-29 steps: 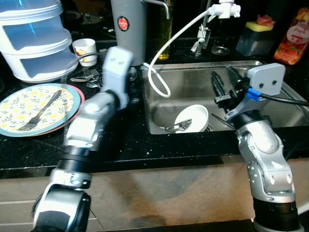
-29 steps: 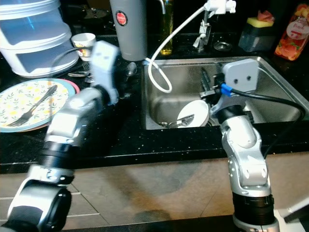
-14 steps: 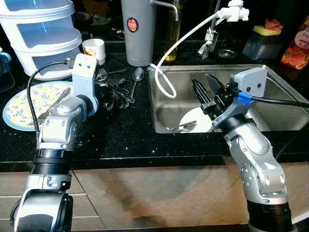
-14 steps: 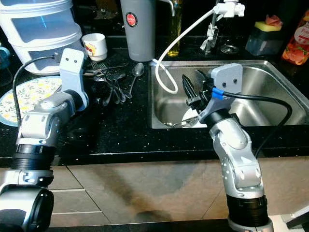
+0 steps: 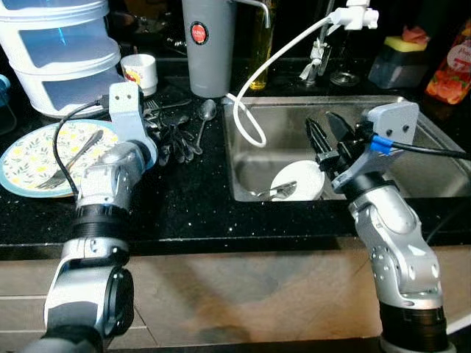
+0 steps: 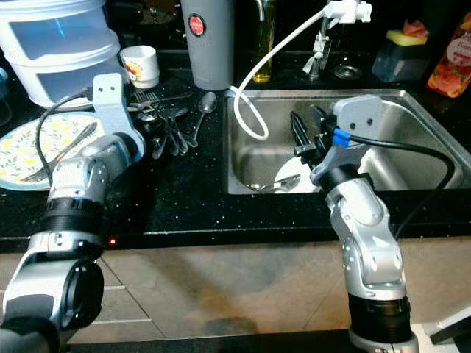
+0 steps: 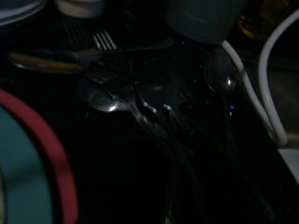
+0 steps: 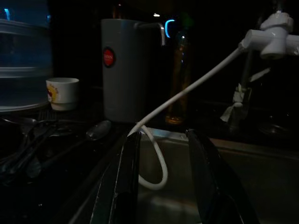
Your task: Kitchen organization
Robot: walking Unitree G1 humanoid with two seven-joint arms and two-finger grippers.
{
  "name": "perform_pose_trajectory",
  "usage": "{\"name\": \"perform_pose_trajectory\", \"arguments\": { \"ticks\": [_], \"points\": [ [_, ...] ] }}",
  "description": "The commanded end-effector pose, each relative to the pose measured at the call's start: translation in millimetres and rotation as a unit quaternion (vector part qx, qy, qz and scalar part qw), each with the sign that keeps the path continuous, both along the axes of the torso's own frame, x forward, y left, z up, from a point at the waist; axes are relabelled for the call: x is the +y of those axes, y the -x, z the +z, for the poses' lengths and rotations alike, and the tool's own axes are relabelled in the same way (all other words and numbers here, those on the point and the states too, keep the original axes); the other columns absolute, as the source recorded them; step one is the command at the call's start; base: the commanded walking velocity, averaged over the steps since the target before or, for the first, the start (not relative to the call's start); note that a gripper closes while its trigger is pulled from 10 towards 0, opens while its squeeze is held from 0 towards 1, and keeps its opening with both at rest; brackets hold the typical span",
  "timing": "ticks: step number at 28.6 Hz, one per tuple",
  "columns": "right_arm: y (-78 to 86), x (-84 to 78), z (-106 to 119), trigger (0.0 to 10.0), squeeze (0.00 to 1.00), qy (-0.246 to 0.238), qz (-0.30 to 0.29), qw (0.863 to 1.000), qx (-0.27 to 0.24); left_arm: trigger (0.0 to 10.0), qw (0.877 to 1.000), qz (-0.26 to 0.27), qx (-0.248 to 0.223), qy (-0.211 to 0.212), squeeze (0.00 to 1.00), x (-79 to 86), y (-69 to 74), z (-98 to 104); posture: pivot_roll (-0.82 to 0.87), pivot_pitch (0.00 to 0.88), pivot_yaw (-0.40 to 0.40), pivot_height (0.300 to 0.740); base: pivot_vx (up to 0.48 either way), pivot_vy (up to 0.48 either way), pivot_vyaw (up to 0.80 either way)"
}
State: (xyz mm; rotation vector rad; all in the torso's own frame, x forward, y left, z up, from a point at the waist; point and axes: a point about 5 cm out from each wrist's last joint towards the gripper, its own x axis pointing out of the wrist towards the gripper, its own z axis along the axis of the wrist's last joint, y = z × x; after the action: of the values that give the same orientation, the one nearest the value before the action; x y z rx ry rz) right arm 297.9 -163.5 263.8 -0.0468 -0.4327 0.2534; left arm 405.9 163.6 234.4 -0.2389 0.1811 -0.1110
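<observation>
- I'm hovering the right gripper (image 5: pixel 329 140) over the sink (image 5: pixel 412 110), fingers spread, holding nothing.
- White bowl (image 5: pixel 298 180) and spoon (image 5: pixel 271 193) are lying on the sink floor below it.
- Left gripper (image 6: pixel 151 140) is reaching at the cutlery pile (image 6: pixel 173 125); I can't tell its opening.
- Next, I'm guessing: right gripper stays hovering while the left works at the cutlery pile.

Head views are evenly lit and fairly sharp, with soft glare on the steel sink (image 5: pixel 412 110) and a glittering black countertop (image 5: pixel 199 206). Both wrist views are very dark and murky.
</observation>
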Motion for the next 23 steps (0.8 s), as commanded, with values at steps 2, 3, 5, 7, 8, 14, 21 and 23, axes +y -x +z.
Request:
{"name": "perform_pose_trajectory", "arguments": {
  "ticks": [2, 3, 5, 7, 8, 14, 21, 23],
  "points": [
    [2.3, -0.6, 3, 10.0, 0.0, -0.003, -0.003, 1.0, -0.002, 10.0, 1.0, 0.005, 0.003, 0.02, 1.0, -1.9, -3.0, 2, 0.0, 0.096, 0.024, 0.74, 0.0, 0.0, 0.0],
    [2.3, -0.6, 3, 10.0, 0.0, -0.003, -0.003, 1.0, -0.002, 10.0, 1.0, 0.005, 0.003, 0.02, 1.0, -1.9, -3.0, 2, 0.0, 0.096, 0.024, 0.74, 0.0, 0.0, 0.0],
    [4.6, -3.2, 3, 10.0, 0.0, -0.004, -0.009, 1.0, -0.002, 10.0, 0.999, 0.013, 0.008, 0.039, 0.04, 0.5, -4.9, 3, -0.01, 0.106, 0.026, 0.74, 0.0, 0.0, 0.0],
    [7.2, -5.5, 3, 10.0, 0.0, -0.004, -0.014, 1.0, 0.0, 10.0, 0.997, 0.026, 0.025, 0.074, 0.0, 2.1, -7.0, 1, -0.01, 0.119, 0.026, 0.74, 0.0, 0.0, 0.0],
    [8.0, -5.9, 2, 10.0, 0.0, -0.004, -0.015, 1.0, 0.001, 10.0, 0.995, 0.033, 0.031, 0.085, 0.0, 2.5, -8.3, 1, -0.01, 0.121, 0.026, 0.74, 0.0, 0.0, 0.0],
    [8.8, -6.6, 4, 10.0, 0.0, -0.003, -0.016, 1.0, 0.001, 10.0, 0.99, 0.036, 0.046, 0.127, 0.0, -0.7, -12.4, 3, 0.0, 0.133, 0.034, 0.74, 0.0, 0.0, 0.0],
    [9.2, -3.1, 1, 10.0, 0.0, -0.011, -0.015, 1.0, 0.004, 9.8, 0.984, 0.053, 0.065, 0.154, 0.0, 2.3, -14.1, -2, 0.01, 0.14, 0.051, 0.74, 0.0, 0.0, 0.0],
    [10.1, -2.0, 0, 10.0, 0.0, -0.014, -0.015, 1.0, 0.007, 2.7, 0.983, 0.058, 0.071, 0.159, 0.0, 3.6, -14.5, -4, 0.01, 0.14, 0.055, 0.74, 0.0, 0.0, 0.0]
  ]
}}
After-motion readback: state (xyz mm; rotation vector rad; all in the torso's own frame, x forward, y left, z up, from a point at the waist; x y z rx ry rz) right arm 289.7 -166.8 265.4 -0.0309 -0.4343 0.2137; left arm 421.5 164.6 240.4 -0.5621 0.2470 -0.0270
